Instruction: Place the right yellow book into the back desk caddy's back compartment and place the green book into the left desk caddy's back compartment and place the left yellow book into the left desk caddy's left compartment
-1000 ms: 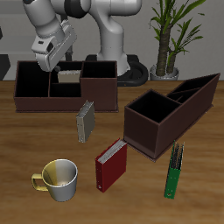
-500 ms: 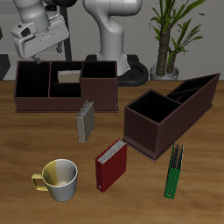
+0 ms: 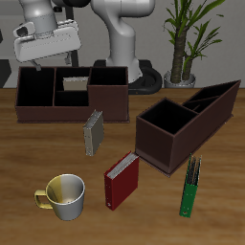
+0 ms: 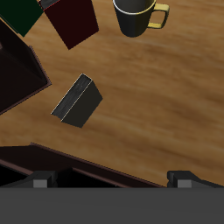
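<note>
Books are lying scattered across the wooden table (image 3: pixel 29 153) as I am holding the gripper (image 3: pixel 36 67) high above the back desk caddy (image 3: pixel 72 94), its two fingers hanging spread apart and gripping nothing. The right yellow book (image 3: pixel 74 84) is resting inside that long low box, in a compartment along its rear side, only its pale top showing over the wall. The left yellow book (image 3: pixel 93 132) is standing upright on the table just in front of the same box, and the wrist camera is showing it (image 4: pixel 76 101) near the box's dark wall. The green book (image 3: pixel 190 184) is lying flat near the table's front edge, just in front of the other desk caddy (image 3: pixel 187 120), which is sitting skewed on the table. A red book (image 3: pixel 121 180) is lying between the green book and a yellow-and-white mug (image 3: pixel 63 195).
</note>
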{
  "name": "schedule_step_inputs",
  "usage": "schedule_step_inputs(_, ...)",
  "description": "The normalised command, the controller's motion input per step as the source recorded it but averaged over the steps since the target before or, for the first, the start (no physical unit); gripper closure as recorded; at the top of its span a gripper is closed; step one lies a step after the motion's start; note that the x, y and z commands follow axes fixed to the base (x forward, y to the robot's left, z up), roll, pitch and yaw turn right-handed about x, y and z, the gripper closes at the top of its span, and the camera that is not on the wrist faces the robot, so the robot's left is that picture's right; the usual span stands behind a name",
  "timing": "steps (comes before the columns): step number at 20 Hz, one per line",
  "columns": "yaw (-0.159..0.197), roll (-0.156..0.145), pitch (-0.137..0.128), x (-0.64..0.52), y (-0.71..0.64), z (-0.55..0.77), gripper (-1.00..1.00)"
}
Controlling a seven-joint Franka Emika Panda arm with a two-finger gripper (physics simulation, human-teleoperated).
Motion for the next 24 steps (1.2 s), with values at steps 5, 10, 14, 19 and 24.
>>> schedule_step_inputs(5, -0.229, -0.012, -0.050, 0.64, 0.45, 0.06, -1.00)
schedule_step_inputs(10, -0.191, -0.009, -0.018, 0.63, 0.63, 0.06, -1.00)
schedule_step_inputs(14, -0.100, 0.013, -0.029, 0.44, 0.64, 0.21, -1.00)
schedule_step_inputs(19, -0.057, 0.019, -0.073, 0.43, 0.78, 0.15, -1.00)
schedule_step_inputs(24, -0.101, 0.005, 0.022, 0.42, 0.92, -0.20, -1.00)
